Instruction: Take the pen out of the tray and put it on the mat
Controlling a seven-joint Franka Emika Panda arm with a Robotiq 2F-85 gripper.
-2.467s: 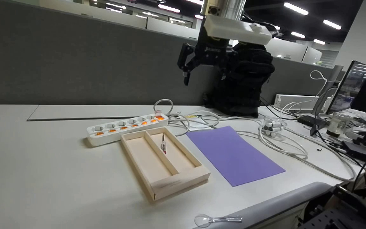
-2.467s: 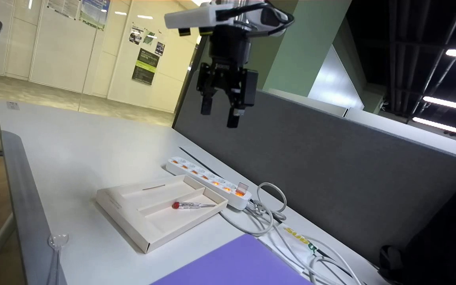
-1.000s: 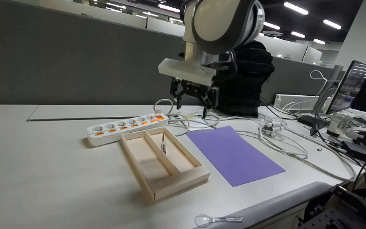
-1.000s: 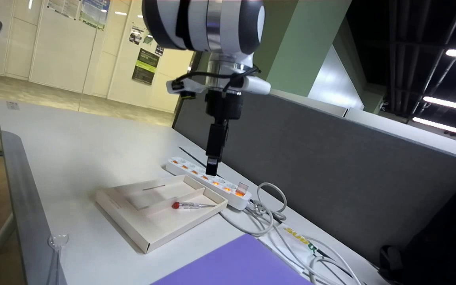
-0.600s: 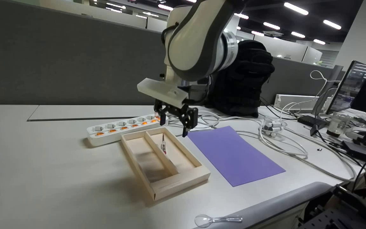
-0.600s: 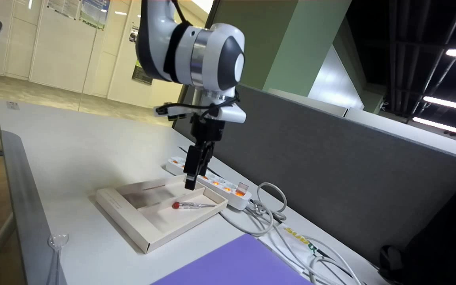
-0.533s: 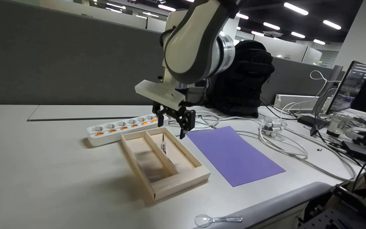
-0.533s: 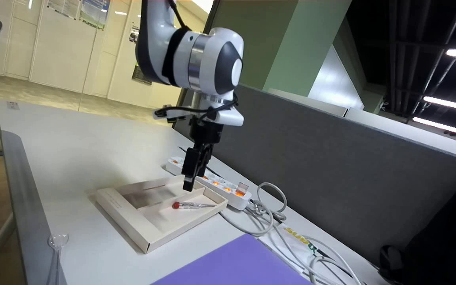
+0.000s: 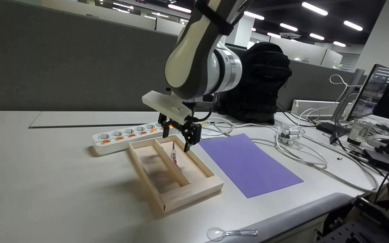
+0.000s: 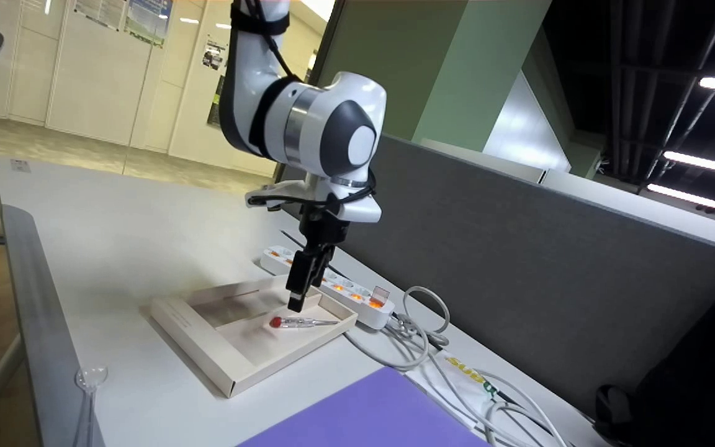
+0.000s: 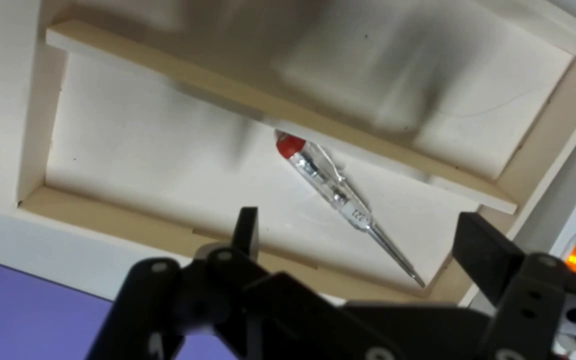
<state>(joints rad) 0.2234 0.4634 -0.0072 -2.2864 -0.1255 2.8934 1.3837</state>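
Observation:
The pen is a clear stick with a red end cap and a thin metal tip. It lies slantwise in a compartment of the pale tray, its red end against the divider. The pen shows in the wrist view and in both exterior views, as a small stick and more clearly. My gripper is open and empty, above the tray near the pen. In the wrist view its fingers stand wide apart, with the pen's tip half between them in the picture. The purple mat lies flat beside the tray.
A white power strip with lit orange switches lies against the tray's far end. White cables run behind the mat. A clear spoon lies near the table's front edge. A black backpack stands by the grey partition.
My arm has come down from high near the partition to over the tray, and the gripper has turned. In the last half second it has sunk a little more. Pen, tray and mat have not moved.

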